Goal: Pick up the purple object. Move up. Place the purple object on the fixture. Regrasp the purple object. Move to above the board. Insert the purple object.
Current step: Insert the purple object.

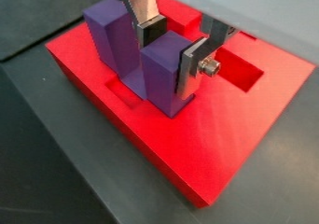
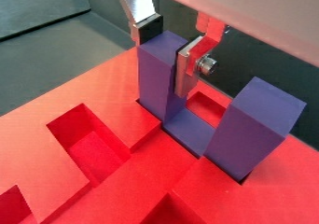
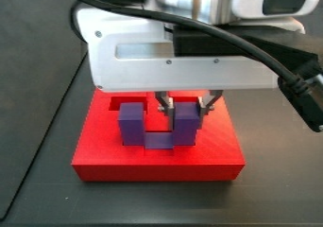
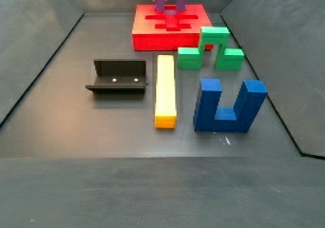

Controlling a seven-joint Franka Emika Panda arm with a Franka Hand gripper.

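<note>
The matte purple object (image 1: 147, 62), a U of two square prongs joined by a low bar, is stood prongs-up on the red board (image 1: 237, 139), one prong being clamped between the closed fingers (image 1: 196, 64) of the gripper (image 1: 174, 52).

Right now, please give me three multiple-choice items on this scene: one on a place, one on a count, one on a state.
1. Where is the purple object?
A. on the fixture
B. on the board
C. on the grey floor

2. How many prongs of it point up?
A. one
B. two
C. three

3. How does the gripper stand?
A. shut on one prong
B. open, far from everything
C. shut on a yellow bar

Answers:
1 B: it sits on the red board, while the fixture is empty.
2 B: both wrist views show two.
3 A: its fingers clamp one prong.
</note>
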